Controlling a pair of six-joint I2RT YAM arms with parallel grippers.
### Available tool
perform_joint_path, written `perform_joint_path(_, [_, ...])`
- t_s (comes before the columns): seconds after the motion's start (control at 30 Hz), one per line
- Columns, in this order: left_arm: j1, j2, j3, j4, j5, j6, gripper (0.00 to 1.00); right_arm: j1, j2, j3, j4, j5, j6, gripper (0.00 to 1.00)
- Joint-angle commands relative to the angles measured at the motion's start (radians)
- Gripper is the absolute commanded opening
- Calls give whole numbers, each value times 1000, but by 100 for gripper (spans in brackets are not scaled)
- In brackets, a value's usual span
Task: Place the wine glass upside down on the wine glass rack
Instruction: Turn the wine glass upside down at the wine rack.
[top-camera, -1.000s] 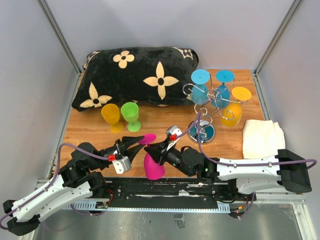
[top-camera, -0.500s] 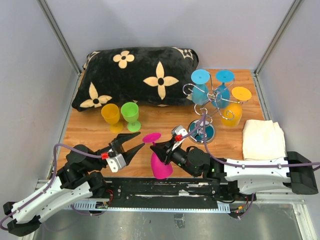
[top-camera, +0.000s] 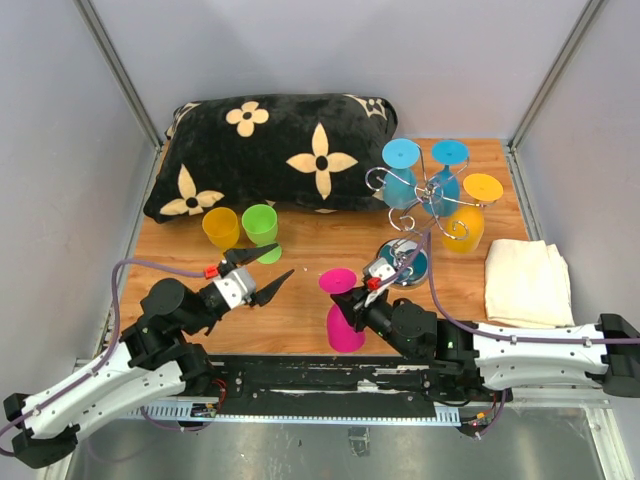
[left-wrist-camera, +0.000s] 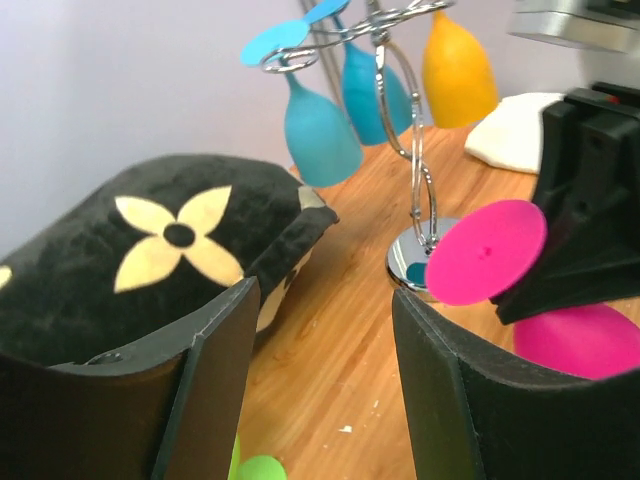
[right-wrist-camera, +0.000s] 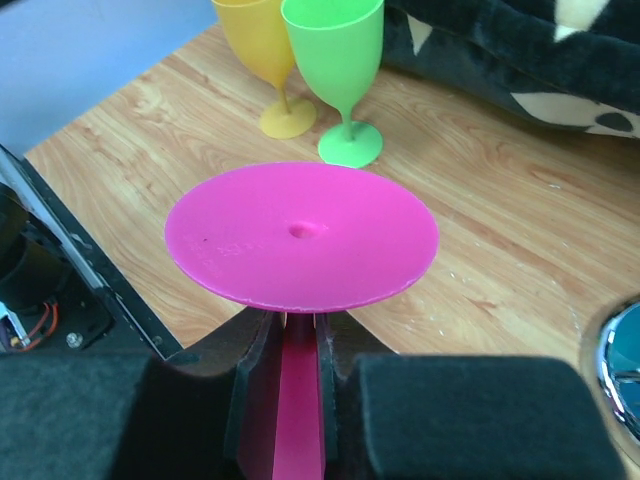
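Top external view: pink glass gripped upside down, apart from the rack

The right gripper (top-camera: 349, 301) is clamped on the stem of the pink wine glass (top-camera: 345, 330), just under its round foot. The glass is inverted, foot up and bowl down, near the front edge of the wooden table (top-camera: 330, 240). Whether the bowl's rim touches the wood cannot be told. The right wrist view shows the two black fingers (right-wrist-camera: 440, 410) pressed against either side of the pink stem, with the flat foot spread above them.

The wine glass rack (top-camera: 412, 268) stands behind and to the right of the held glass, apart from it. Its mirrored base rests on the table and its chrome scroll arms rise above. Two blue glasses (top-camera: 400, 172) and one orange glass (top-camera: 470, 215) hang from those arms, bowls downward.

The left gripper (top-camera: 277, 262) is to the left of the pink glass with its jaws spread and nothing between them. In the left wrist view the pink foot shows beyond the gap between the fingers, with the rack's stem behind it.

A green glass (top-camera: 261, 228) and a yellow glass (top-camera: 221, 230) stand upright side by side in front of a black flowered pillow (top-camera: 270, 155). A folded white cloth (top-camera: 525, 278) lies at the table's right edge.
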Motion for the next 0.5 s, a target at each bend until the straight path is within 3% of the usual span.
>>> perform_joint_path(0.0, [-8,98,85,47,-152,-180,61,-1,-76,-34,-79,54,-35,1])
perform_joint_path(0.27, [-7,317,254,-26,-255,-404,63,-1,-215,-57,-234,154,-34,1])
perform_joint_path(0.47, [20,449,330,-77,-223,-518,66,-1,-290,-93,-252,186,-132,1])
